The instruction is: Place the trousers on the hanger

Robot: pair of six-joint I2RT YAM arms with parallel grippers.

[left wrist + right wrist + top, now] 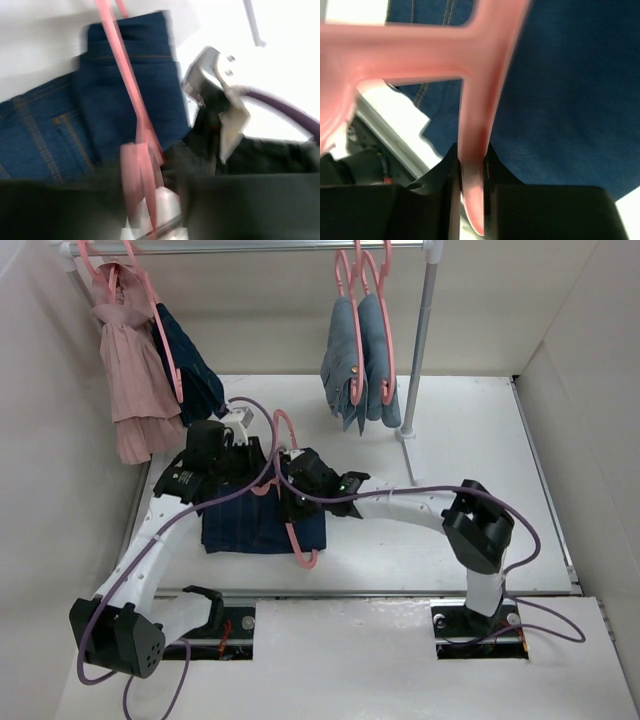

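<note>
The dark navy trousers (240, 525) lie folded on the white table, under both grippers. A pink hanger (300, 540) lies across them, hook toward the left. My right gripper (297, 490) is shut on a bar of the hanger (476, 100); in the right wrist view the bar fills the gap between the black fingers (471, 200), with denim (560, 100) below. My left gripper (225, 455) hovers over the trousers' back edge. In the blurred left wrist view the hanger (127, 75) runs down over the trousers (50, 135) into the left gripper (150, 215); its grip is unclear.
A rail across the back holds a pink blouse (130, 370), another dark navy garment (195, 365) and paler jeans on pink hangers (360, 360). The rail's post (418, 360) stands on the table at the back right. White walls close in both sides.
</note>
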